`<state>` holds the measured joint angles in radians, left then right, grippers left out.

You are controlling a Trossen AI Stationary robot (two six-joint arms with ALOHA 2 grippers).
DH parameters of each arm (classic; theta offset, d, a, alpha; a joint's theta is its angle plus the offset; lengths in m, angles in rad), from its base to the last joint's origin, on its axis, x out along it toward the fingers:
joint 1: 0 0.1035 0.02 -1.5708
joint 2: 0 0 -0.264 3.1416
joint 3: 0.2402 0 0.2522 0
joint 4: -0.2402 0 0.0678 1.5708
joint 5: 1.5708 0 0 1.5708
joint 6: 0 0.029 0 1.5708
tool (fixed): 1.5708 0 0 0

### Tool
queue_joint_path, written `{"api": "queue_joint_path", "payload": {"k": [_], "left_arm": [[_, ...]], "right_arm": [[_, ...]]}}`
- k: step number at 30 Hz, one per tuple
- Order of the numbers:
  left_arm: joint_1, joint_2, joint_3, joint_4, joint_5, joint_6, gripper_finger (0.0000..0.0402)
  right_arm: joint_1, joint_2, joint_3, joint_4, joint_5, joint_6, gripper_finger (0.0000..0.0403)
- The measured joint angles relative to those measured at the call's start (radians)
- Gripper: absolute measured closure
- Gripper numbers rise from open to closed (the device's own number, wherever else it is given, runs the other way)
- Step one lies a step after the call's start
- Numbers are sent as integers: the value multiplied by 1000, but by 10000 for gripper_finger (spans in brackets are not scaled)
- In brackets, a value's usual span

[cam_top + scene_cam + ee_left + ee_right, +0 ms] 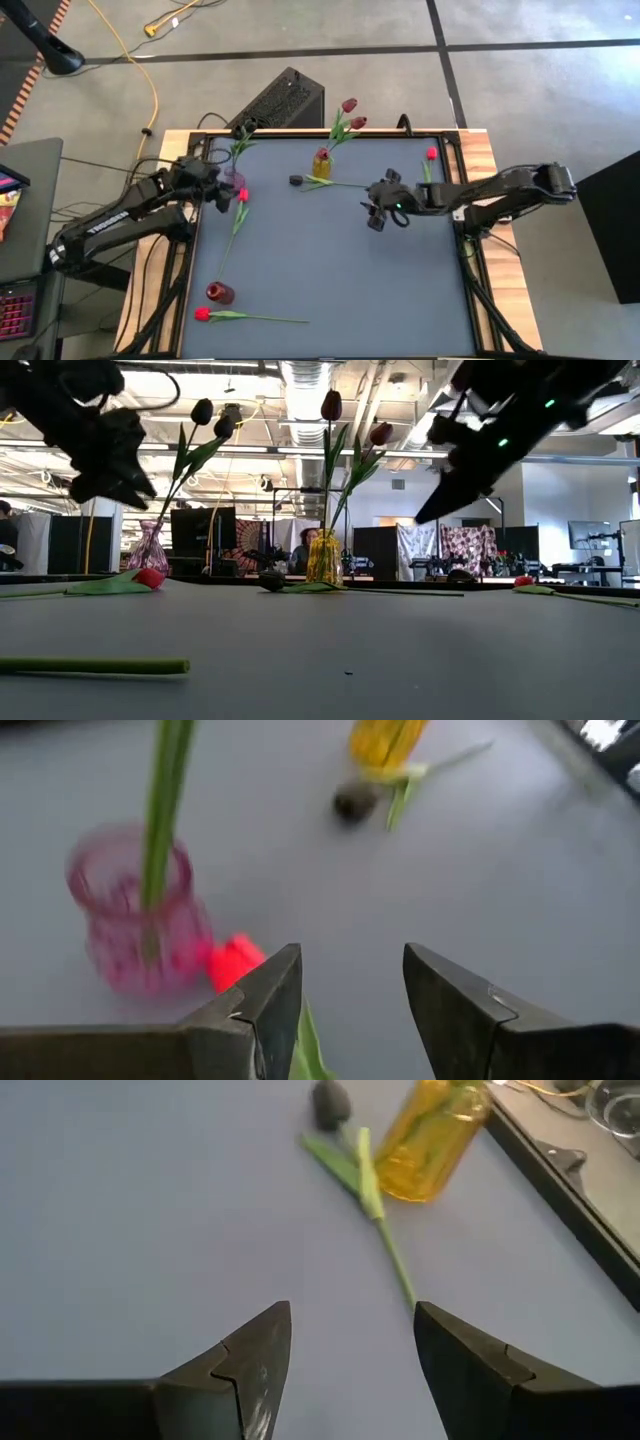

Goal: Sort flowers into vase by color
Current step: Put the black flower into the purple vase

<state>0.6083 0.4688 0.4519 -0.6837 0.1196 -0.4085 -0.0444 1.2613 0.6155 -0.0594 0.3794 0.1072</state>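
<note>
A pink vase (233, 180) at the far left holds dark tulips (203, 410). A yellow vase (322, 163) at the far middle holds maroon tulips (349, 105). A red tulip (242, 195) lies beside the pink vase, with my open left gripper (350, 955) well above the mat near its head (235, 960). A near-black tulip (328, 1100) lies next to the yellow vase, its stem (385, 1230) running toward my open right gripper (350, 1310), which hovers above the mat. More red tulips lie at the far right (431, 154) and near left (202, 314).
A small red vase (220, 293) stands at the near left, beside the stem end of the red tulip. A black box (280, 100) and cables lie beyond the far edge. The grey mat's middle and near right (380, 290) are bare.
</note>
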Motion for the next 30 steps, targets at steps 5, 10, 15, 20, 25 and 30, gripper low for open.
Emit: {"api": "queue_joint_path", "payload": {"k": [5,10,15,20,25,30], "left_arm": [[-72,37,0,-58,8,-48,237],[-165,48,0,-57,20,-64,237],[-270,48,0,20,33,-73,237],[-368,48,0,133,24,-27,237],[-437,48,0,223,20,33,237],[-473,48,0,258,-26,66,237]], "right_arm": [[-106,89,0,97,-117,-71,163],[-209,171,1,146,-155,-84,163],[-287,253,1,213,-240,-90,163],[-336,322,5,273,-299,-116,163],[-372,385,28,271,-301,-117,163],[-384,442,49,269,-302,-139,167]]}}
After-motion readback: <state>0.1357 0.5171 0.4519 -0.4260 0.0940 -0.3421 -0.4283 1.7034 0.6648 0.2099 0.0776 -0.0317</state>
